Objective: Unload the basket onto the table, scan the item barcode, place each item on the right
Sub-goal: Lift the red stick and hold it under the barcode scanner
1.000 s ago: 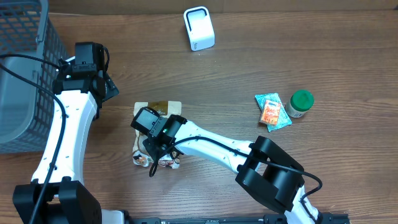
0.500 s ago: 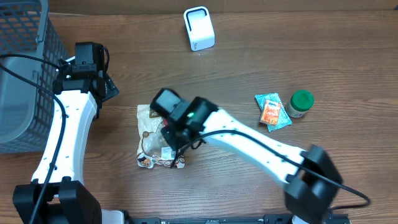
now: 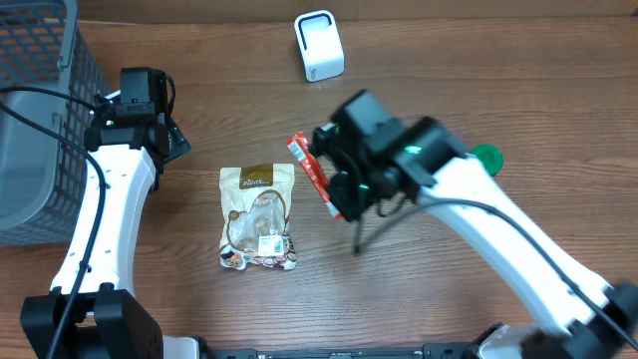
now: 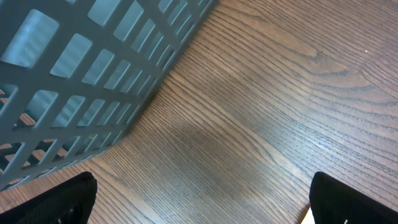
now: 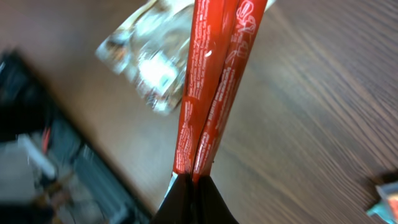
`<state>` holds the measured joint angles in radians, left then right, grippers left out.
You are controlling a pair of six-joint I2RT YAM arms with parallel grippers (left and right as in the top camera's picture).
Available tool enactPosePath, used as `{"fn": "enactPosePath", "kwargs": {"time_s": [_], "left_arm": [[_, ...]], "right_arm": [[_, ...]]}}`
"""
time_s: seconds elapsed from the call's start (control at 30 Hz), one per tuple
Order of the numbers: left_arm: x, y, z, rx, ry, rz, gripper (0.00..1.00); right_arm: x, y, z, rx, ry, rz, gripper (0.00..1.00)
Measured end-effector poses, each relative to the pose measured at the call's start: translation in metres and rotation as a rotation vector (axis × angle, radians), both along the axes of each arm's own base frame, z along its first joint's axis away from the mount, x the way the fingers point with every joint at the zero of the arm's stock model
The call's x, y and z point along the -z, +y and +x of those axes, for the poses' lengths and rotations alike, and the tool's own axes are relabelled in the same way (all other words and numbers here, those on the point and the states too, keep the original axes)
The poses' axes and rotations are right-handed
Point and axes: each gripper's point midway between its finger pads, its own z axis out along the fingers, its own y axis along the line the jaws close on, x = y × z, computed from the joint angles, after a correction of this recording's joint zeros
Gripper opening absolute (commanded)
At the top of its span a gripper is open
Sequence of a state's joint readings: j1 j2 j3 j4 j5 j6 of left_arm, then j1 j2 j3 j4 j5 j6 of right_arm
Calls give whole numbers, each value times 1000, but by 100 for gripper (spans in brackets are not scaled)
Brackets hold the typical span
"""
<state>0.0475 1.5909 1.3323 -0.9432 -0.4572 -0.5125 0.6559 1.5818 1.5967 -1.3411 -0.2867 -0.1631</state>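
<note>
Jaws of right gripper [image 3: 341, 199] are clamped shut on one end of red packet [image 3: 315, 172], a slim sachet w/ white print. In the right wrist view the packet [image 5: 211, 81] is seen edge-on as two red strips pressed side by side, running away from the gripper [image 5: 194, 186], w/ the wood blurred beneath it, so it appears to be held clear of the table [image 3: 518, 70]. From overhead it is found approx mid-table, angled far-left to near-right, just right of snack bag [image 3: 257, 217] and well apart from white scanner [image 3: 319, 45], which stands at the far edge. The snack bag is laid flat on the wood, untouched; it is also glimpsed, blurred, in the right wrist view [image 5: 146, 62]. Green lid [image 3: 489, 157] is seen at right, only slightly hidden behind the right arm. Left gripper [image 3: 169, 140] is kept at far left beside grey mesh basket [image 3: 40, 120]; in the left wrist view its jaws are spread wide [image 4: 199, 208] w/ nothing between them, only bare wood below and the basket wall [image 4: 93, 68] close by.
</note>
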Motion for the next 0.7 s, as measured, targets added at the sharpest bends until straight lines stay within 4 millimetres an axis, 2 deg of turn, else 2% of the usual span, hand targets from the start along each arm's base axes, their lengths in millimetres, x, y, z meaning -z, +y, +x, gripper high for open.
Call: {"fn": "enactPosePath", "kwargs": {"time_s": [0.13, 0.27, 0.47, 0.7], "left_arm": [[0, 0, 0, 0, 0, 0, 100], [0, 0, 0, 0, 0, 0, 100], [0, 0, 0, 0, 0, 0, 100], [0, 0, 0, 0, 0, 0, 100]], "right_arm": [[-20, -17, -31, -182, -2, 47, 4], [-28, -21, -42, -318, -25, 95, 4], [-29, -21, -49, -454, -61, 114, 4], [-29, -16, -40, -505, -129, 126, 4]]}}
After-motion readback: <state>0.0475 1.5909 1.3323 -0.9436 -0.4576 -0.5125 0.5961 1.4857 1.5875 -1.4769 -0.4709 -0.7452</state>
